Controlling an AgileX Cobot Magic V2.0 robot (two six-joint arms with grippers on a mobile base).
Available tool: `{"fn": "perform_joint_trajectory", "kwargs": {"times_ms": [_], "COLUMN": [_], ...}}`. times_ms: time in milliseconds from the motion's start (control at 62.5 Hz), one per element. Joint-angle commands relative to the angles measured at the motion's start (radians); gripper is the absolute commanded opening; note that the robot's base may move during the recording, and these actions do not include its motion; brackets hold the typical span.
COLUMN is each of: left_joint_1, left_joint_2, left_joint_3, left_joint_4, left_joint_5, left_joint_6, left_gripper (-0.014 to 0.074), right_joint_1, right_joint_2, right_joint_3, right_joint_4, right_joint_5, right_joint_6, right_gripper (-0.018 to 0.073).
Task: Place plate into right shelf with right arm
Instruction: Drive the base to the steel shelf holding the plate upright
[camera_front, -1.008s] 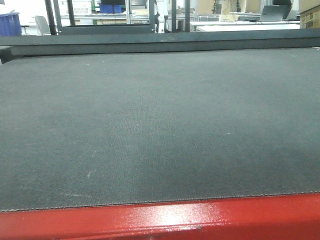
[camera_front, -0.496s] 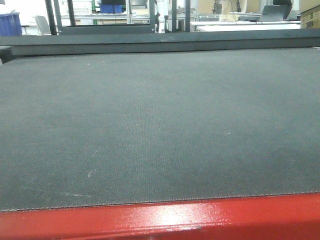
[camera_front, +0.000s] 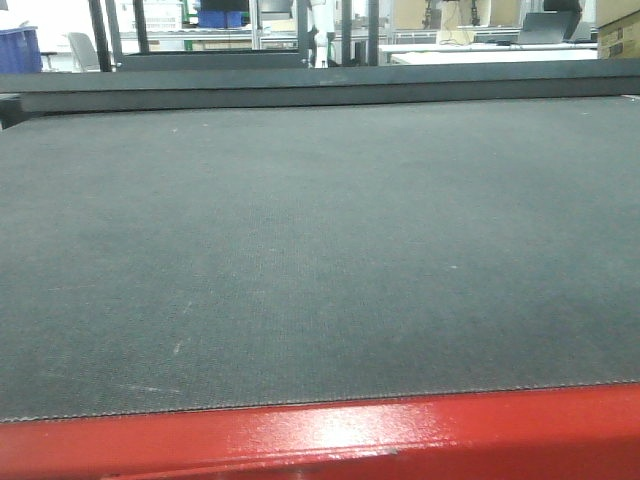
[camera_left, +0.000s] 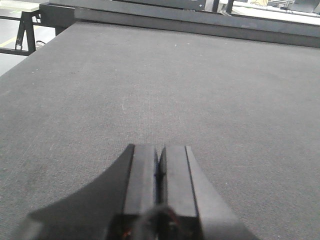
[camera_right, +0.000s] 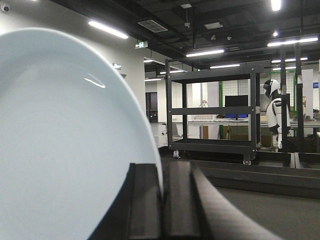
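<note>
Dark grey woven table mat (camera_front: 320, 250): fills the front view, bounded near the camera by a glossy red painted front edge (camera_front: 320, 445).
Left gripper (camera_left: 159, 162): 2 black fingers pressed together with nothing between them, low over the mat.
Right gripper (camera_right: 163, 185): 2 black fingers clamped on the rim of the plain white round plate (camera_right: 60, 145).
Plate position: held on edge, upright, its face filling the left half of the right wrist view, above the mat level.
Change since 1 s ago: mat and red edge look the same in the front view; the far background strip has shifted only slightly.
Far edge: mat ends at a dark raised rail (camera_front: 320, 85).
Left edge: in the left wrist view the mat drops off to pale floor.
Beyond the plate: black open-frame shelving cart (camera_right: 215, 112) on castors, white humanoid figure (camera_right: 273, 112) to its right, well apart from the plate.
</note>
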Motion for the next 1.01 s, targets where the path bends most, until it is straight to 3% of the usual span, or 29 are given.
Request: {"fn": "perform_joint_trajectory", "kwargs": {"times_ms": [0, 992], "left_joint_1": [-0.002, -0.002], "left_joint_2": [-0.008, -0.008], "left_joint_3": [0.009, 0.009], "left_joint_4": [0.0, 0.0], "left_joint_5": [-0.086, -0.086], "left_joint_6": [-0.006, -0.006], "left_gripper": [-0.0047, -0.0047], "right_joint_1": [-0.005, -0.005], "right_joint_2": [0.013, 0.013], "right_joint_3": [-0.027, -0.027], "right_joint_4": [-0.005, -0.005], "right_joint_5": [-0.098, -0.098], "right_joint_6": [-0.007, -0.007], "right_gripper": [0.0054, 0.0054]}}
